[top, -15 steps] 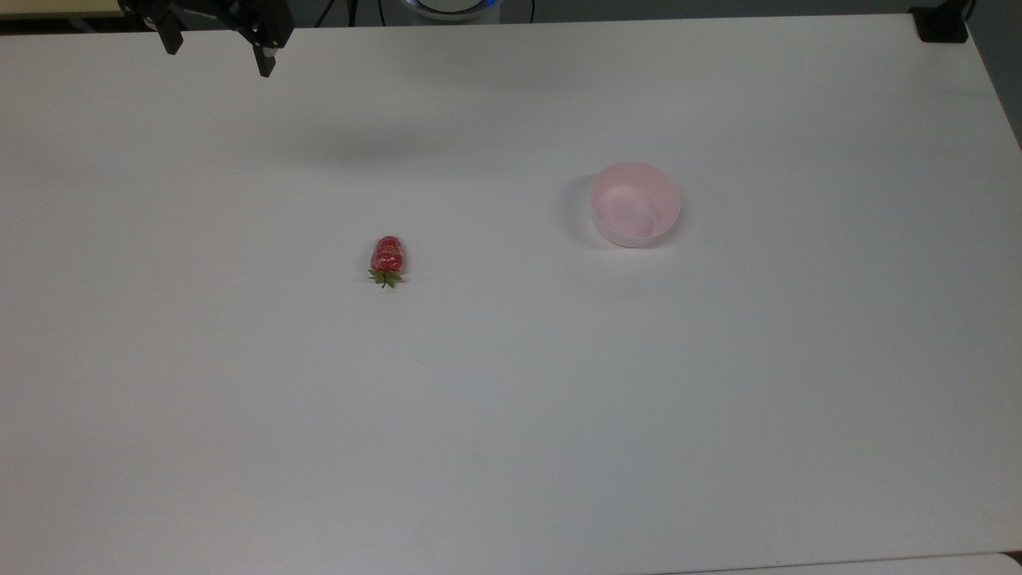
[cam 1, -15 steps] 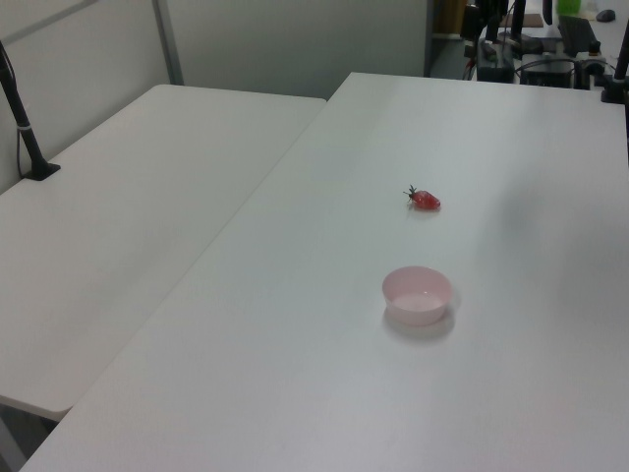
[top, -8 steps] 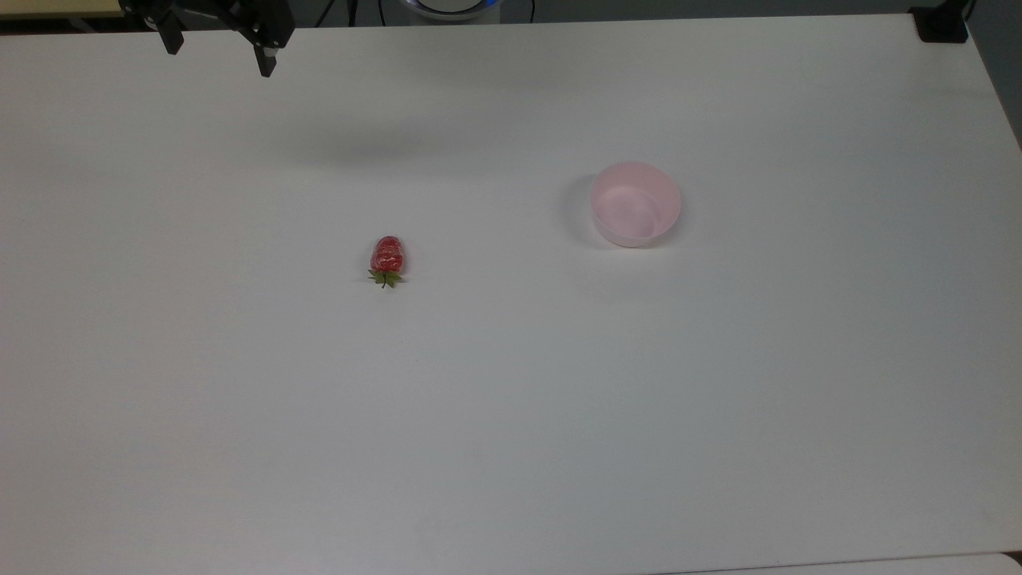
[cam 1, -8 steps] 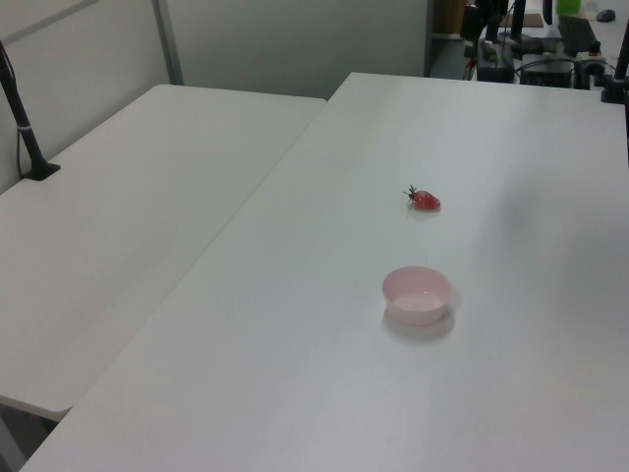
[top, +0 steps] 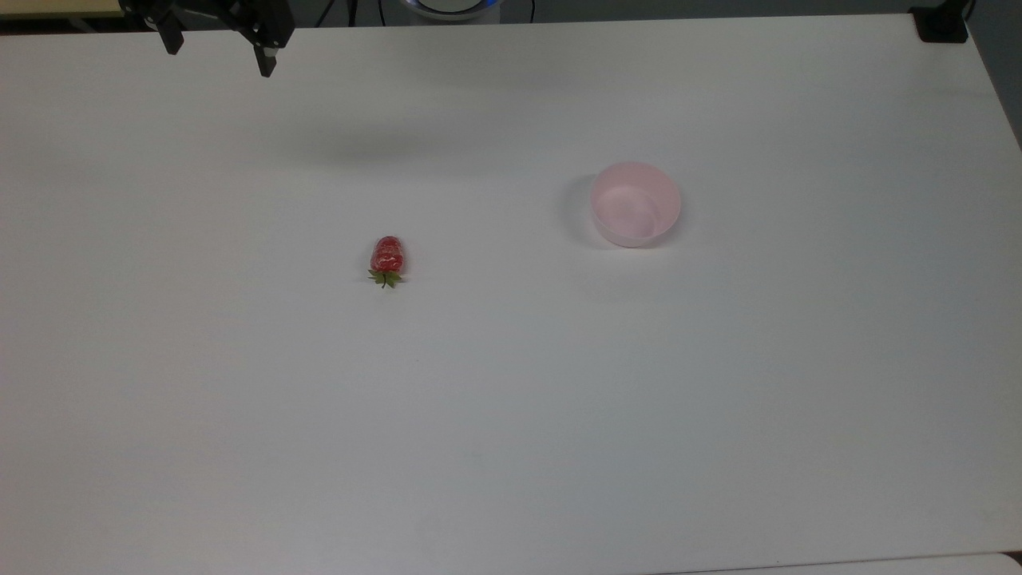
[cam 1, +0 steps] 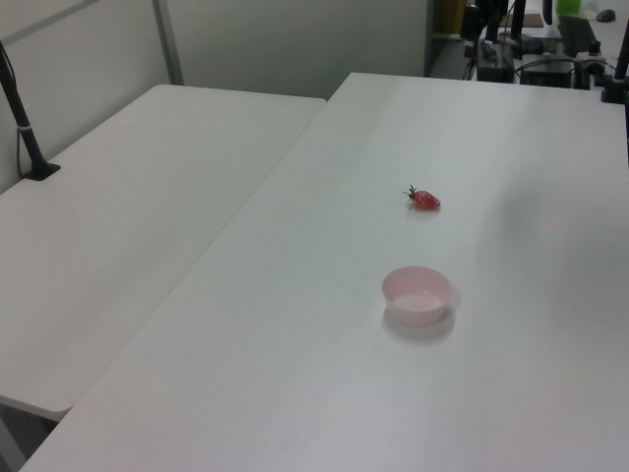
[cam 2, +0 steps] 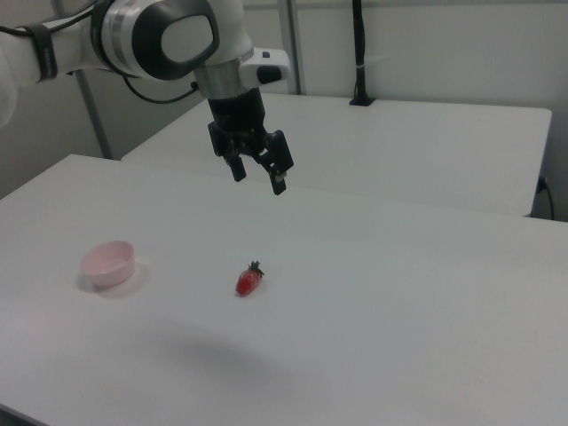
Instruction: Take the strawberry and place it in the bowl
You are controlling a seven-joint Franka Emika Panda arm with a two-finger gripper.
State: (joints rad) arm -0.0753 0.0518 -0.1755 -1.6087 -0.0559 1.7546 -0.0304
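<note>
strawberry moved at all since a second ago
No. In the top view the strawberry lies at the same spot on the table, equally far to the left of the bowl.

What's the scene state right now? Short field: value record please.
strawberry: lying on its side on the table, leafy cap toward the top view's bottom, untouched
bowl: upright, nothing in it, apart from the strawberry, to the top view's right of it
gripper: above the table, fingers spread, holding nothing
table: white
task progress: strawberry not yet picked up
</note>
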